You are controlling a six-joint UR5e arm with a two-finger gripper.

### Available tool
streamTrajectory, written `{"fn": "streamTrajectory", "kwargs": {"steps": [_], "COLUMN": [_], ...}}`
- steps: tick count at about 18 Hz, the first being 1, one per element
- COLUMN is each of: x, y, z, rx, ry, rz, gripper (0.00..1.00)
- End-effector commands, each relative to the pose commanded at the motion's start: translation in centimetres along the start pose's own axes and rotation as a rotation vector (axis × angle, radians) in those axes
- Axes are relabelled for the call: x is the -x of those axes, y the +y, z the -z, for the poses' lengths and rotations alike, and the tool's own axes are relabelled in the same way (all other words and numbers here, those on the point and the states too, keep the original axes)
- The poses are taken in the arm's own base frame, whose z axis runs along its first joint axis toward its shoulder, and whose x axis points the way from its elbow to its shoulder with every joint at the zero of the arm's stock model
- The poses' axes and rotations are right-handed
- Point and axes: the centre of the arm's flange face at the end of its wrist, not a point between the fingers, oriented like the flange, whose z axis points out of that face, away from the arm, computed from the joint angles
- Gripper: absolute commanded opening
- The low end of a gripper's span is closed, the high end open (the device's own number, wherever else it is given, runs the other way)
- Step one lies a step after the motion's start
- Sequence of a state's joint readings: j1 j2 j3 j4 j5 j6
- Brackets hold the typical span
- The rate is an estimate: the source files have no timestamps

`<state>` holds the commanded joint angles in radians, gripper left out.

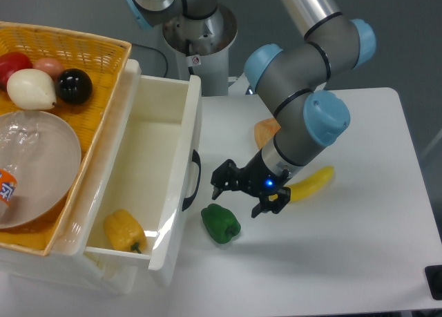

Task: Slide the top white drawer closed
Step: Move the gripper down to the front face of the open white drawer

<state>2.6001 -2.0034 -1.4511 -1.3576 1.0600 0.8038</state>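
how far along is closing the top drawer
Nothing looks done: the top white drawer stands pulled far out, a yellow pepper lying inside. In hand: the pincer is open, holds nothing and sits right of the black handle, clear of it, above the green pepper. Left: reach the drawer front and push it fully in.

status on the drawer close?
Gripper open, empty, just right of the handle, no contact. Top drawer fully out, yellow pepper inside. Green pepper on table by drawer front, below gripper.

Green pepper (221, 223) beside banana (311, 183)
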Motion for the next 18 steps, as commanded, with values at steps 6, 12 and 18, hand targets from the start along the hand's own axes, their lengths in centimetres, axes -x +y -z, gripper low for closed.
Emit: {"fn": "streamTrajectory", "kwargs": {"steps": [6, 12, 18], "x": [-0.2, -1.1, -4.6], "y": [0.1, 0.3, -0.8], "z": [0.5, 0.0, -2.2], "rx": [0.000, 0.001, 0.006], "ry": [0.000, 0.018, 0.074], "rz": [0.028, 0.022, -0.022], "gripper": [0.53, 0.22, 0.27]}}
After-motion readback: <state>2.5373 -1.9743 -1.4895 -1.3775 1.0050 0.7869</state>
